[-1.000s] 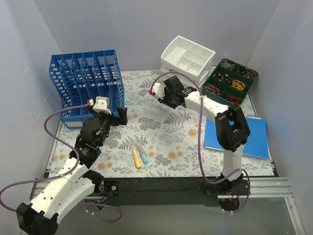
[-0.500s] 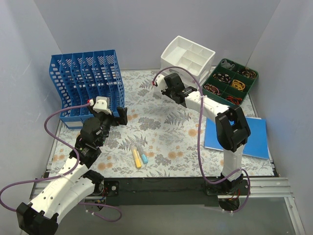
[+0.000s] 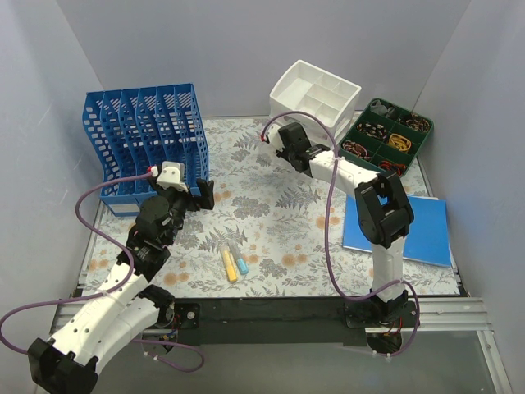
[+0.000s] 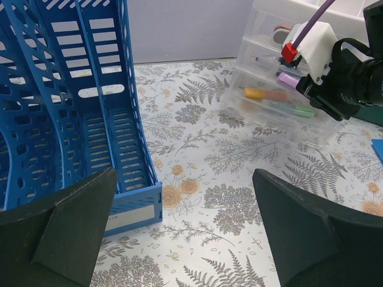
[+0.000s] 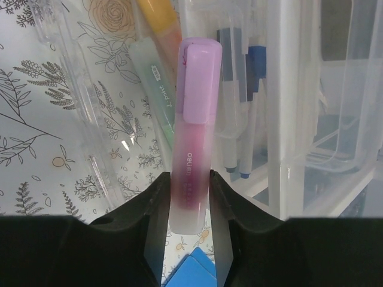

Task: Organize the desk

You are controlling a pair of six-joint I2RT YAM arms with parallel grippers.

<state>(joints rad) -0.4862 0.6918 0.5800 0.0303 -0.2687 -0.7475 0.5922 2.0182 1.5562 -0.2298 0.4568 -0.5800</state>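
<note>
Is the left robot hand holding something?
No, the left gripper stands wide open, with only the flowery desk showing in the gap.

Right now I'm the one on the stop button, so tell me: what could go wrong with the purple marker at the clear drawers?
The purple marker is pinched only at its lower end by the right fingers, so a knock of its cap on the drawers could tilt or drop it. A green marker and an orange marker already lie just ahead; it may jam against them. A push could also shift the drawers.
</note>
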